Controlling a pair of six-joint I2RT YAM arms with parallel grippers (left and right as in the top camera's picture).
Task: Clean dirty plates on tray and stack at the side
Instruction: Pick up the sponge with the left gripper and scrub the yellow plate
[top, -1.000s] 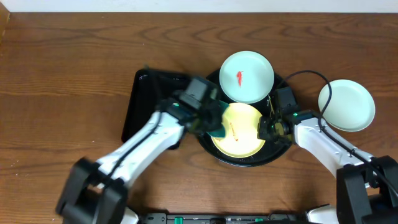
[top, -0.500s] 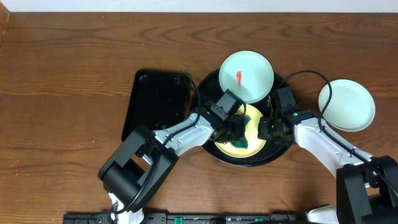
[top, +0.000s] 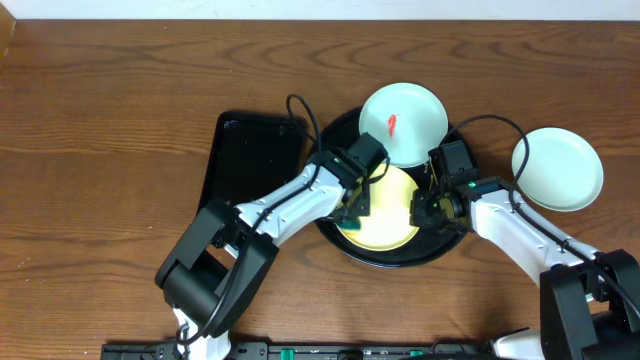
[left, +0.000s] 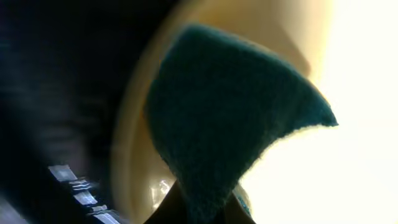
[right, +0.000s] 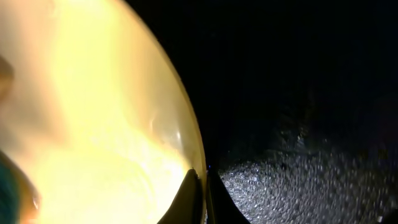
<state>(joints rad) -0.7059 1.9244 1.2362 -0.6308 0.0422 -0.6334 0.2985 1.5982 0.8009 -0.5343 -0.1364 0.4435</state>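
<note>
The pale yellow plate (top: 392, 208) lies in the round black tray (top: 396, 258). My left gripper (top: 357, 203) is shut on a dark green sponge (top: 350, 213) and presses it on the plate's left part. In the left wrist view the sponge (left: 230, 118) covers the plate (left: 134, 149), with the left gripper (left: 205, 211) at the bottom edge. My right gripper (top: 418, 212) pinches the plate's right rim; the right wrist view shows the right gripper (right: 202, 193) shut on the plate (right: 93, 112). A blue-green plate (top: 403, 122) with a red smear sits on the tray's far side.
Another blue-green plate (top: 558, 168), with no smear visible, lies on the table right of the tray. A rectangular black tray (top: 250, 165) lies to the left, under my left arm. The black tray floor (right: 298, 93) fills the right wrist view beside the plate.
My left gripper carried the sponge from the plate's left edge across its middle and back to the left part. The right gripper kept its hold on the rim.
</note>
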